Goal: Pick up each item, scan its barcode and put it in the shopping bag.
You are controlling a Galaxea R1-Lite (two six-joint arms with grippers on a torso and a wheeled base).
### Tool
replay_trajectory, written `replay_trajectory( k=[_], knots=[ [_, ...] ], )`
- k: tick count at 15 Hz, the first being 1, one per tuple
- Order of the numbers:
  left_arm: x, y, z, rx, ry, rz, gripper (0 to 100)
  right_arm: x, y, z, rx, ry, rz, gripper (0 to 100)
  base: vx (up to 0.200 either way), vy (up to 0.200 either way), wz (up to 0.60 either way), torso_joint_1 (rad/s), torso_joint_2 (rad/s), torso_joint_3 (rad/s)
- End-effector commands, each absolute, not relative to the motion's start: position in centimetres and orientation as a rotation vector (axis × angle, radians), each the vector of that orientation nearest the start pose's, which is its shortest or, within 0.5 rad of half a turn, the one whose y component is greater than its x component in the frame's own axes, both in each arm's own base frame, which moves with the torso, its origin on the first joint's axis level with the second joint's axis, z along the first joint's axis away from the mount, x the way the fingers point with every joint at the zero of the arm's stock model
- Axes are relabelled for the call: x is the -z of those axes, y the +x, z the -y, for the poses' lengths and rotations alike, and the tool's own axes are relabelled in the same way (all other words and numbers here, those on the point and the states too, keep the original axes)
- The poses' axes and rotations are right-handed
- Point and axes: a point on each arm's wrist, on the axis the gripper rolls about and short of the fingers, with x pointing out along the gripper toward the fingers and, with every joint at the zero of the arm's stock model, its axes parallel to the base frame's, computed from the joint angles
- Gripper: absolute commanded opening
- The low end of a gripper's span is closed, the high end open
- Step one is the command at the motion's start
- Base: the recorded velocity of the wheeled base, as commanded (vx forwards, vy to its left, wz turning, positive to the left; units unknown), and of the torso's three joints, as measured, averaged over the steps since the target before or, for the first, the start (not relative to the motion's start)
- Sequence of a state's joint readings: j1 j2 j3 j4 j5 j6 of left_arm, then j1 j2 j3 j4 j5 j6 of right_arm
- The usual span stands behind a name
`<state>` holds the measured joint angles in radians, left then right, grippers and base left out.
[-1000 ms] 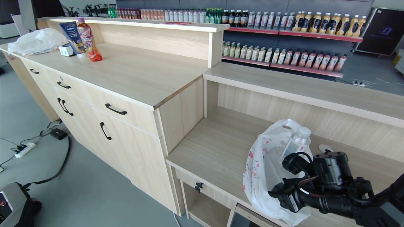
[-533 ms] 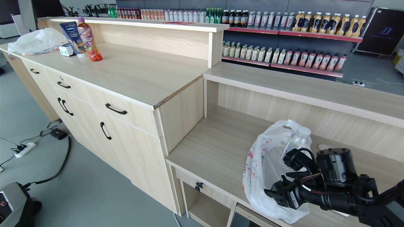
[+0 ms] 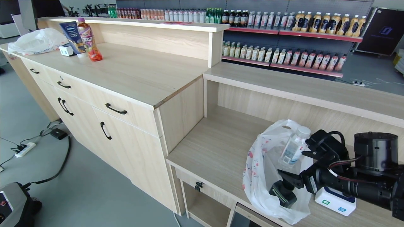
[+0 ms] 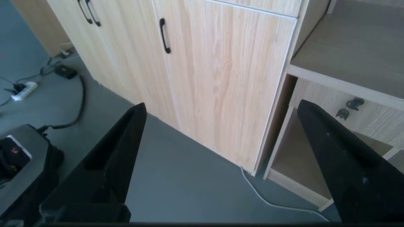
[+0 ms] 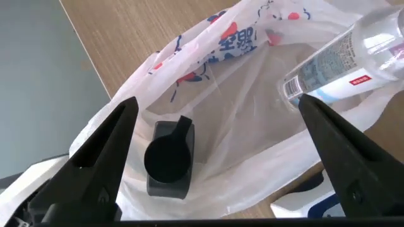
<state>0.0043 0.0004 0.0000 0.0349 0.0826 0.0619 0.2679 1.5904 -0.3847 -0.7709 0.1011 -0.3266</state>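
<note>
Right claw (image 5: pixel 218 104) (jaws wide apart) over shopping bag (image 5: pixel 208 47), bottle (image 5: pixel 347 57) inside

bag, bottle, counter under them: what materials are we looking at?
Bag: thin plastic film, translucent white with red print. It sits in soft, crinkled folds.
Bottle: clear rigid plastic, likely PET, glossy, with a white cap and a printed label.
Counter: light wood-grain board, matte. Probably laminate rather than solid wood.
</note>
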Motion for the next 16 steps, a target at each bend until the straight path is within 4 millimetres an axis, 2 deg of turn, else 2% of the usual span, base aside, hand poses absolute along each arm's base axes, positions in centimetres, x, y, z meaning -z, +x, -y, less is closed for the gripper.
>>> replay_trajectory(
  k=[1,2,4,5,7,8,11,13,14,16],
  knots=[
    [-7.2,-2.3,-0.2,-0.086,0.064,-0.038,100,-16.1,20.0,-5.1,-0.374,-0.343,-0.199,100,0.0,0.0,0.0,0.0,0.0,0.0],
    [-7.2,-2.3,-0.2,-0.086,0.063,-0.038,100,-17.2,19.1,-4.4,-0.345,-0.356,-0.142,100,0.0,0.0,0.0,0.0,0.0,0.0],
    [-7.2,-2.3,-0.2,-0.086,0.063,-0.038,100,-19.2,17.7,-1.8,-0.209,-0.458,-0.053,100,0.0,0.0,-0.6,0.0,0.0,0.002],
    [-7.2,-2.3,-0.2,-0.086,0.063,-0.038,100,-19.5,17.7,-1.6,-0.196,-0.457,-0.042,100,0.0,0.0,-0.6,-0.002,0.01,0.007],
    [-7.2,-2.3,-0.2,-0.086,0.063,-0.038,100,-21.7,17.1,0.1,-0.087,-0.457,0.0,100,0.0,0.0,-0.6,0.002,0.0,0.007],
    [-7.2,-2.3,-0.2,-0.086,0.064,-0.038,100,-21.9,16.7,0.5,-0.06,-0.459,-0.006,100,0.0,0.0,-0.6,0.017,0.01,-0.007],
    [-7.2,-2.3,-0.2,-0.086,0.064,-0.038,100,-21.4,15.2,2.8,0.165,-0.441,-0.133,100,0.0,0.0,-0.6,0.001,0.0,0.001],
    [-7.2,-2.3,-0.2,-0.086,0.063,-0.038,100,-20.5,14.3,3.9,0.287,-0.405,-0.249,100,0.0,0.0,-0.6,0.005,0.0,0.0],
    [-7.2,-2.3,-0.2,-0.086,0.063,-0.038,100,-19.6,14.0,5.0,0.389,-0.382,-0.34,100,0.0,0.0,-0.6,-0.002,0.0,-0.002],
    [-7.2,-2.3,-0.2,-0.086,0.063,-0.038,100,-18.1,14.7,7.0,0.481,-0.346,-0.431,100,0.0,0.0,-0.6,0.0,0.0,0.002]
  ],
)
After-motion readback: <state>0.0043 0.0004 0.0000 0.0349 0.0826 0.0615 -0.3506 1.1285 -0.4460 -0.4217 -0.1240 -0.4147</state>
